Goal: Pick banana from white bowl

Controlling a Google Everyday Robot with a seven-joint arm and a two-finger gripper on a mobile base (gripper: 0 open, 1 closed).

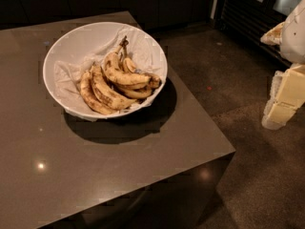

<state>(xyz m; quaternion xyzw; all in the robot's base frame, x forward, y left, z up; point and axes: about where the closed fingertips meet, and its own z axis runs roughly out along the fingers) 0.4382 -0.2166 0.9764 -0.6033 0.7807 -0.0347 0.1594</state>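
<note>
Desk (119,175) front edge sits nearest the cam. Hand (287,97) hangs at far right, off the desk over the floor, well apart from the white bowl (50,56); can't tell if it's spread or closed. Banana (125,77) lies atop the pile in the bowl, left of the hand, w/ its stem pointing back and its dark end toward the hand.

The white bowl (49,61) sits on a dark table (119,175), paper-lined, holding a pile of spotted bananas (101,93) — the banana (125,77) with the long dark stem lies on top. The gripper (286,97) hangs at the right edge, well apart from the bowl, over the floor (248,175).
</note>
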